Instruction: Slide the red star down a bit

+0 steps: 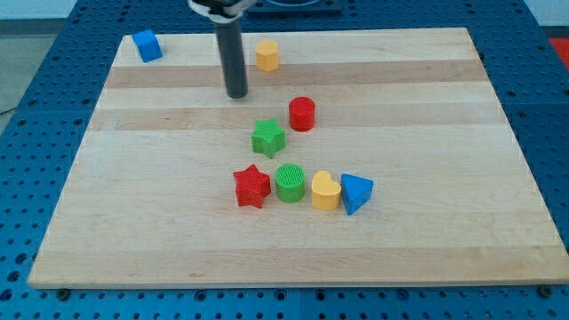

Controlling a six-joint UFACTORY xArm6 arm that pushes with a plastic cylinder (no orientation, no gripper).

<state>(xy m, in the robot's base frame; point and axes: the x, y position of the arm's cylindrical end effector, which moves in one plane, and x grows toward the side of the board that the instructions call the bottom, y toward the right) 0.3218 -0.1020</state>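
Note:
The red star (252, 187) lies on the wooden board (133, 222), a little below its middle, at the left end of a row of blocks. My tip (236, 94) rests on the board near the view's top, well above the red star and slightly left of it. The green star (268, 138) lies between them, a little to the right. My tip touches no block.
To the right of the red star sit a green cylinder (290, 183), a yellow heart (325, 191) and a blue triangle (356, 193). A red cylinder (302, 114) is right of my tip. A yellow hexagon (267, 55) and a blue cube (147, 45) sit at the top.

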